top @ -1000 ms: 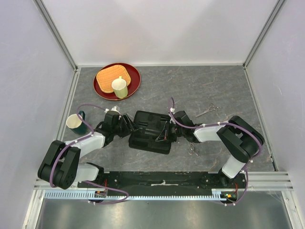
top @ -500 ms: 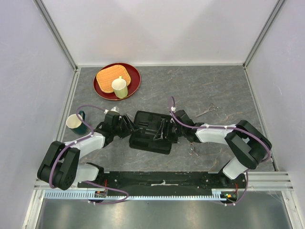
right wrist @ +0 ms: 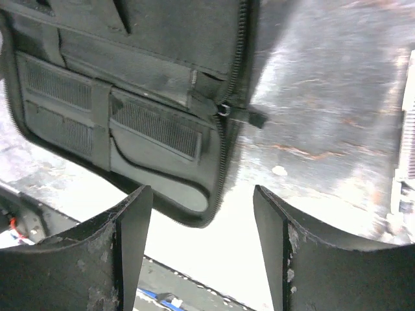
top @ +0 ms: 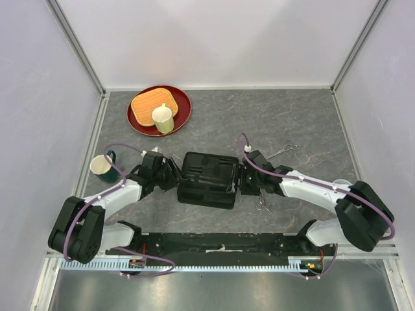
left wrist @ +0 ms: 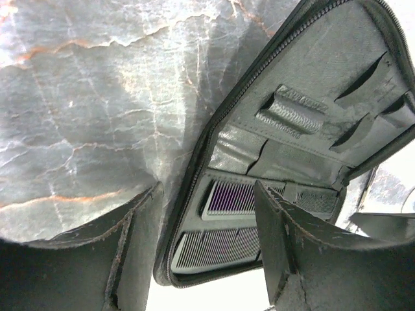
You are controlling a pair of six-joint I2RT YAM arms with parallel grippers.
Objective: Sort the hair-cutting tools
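White arm shells (top: pixel 123 192) with black joints, lilac cables (top: pixel 115 144) looped alongside (white clips), scuffed dark curved jaws

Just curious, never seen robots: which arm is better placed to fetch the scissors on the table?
Probably the right. The near scissors lie beside the open right gripper, the far scissors on that side too; the left gripper sits at the case's opposite edge.

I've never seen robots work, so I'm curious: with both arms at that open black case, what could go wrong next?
The left gripper stands open astride the edge of the case; a careless pull might drag it or flip its lid. The nearer scissors lie close by the right gripper, also open, so a sweep of that arm could knock them off their spot.
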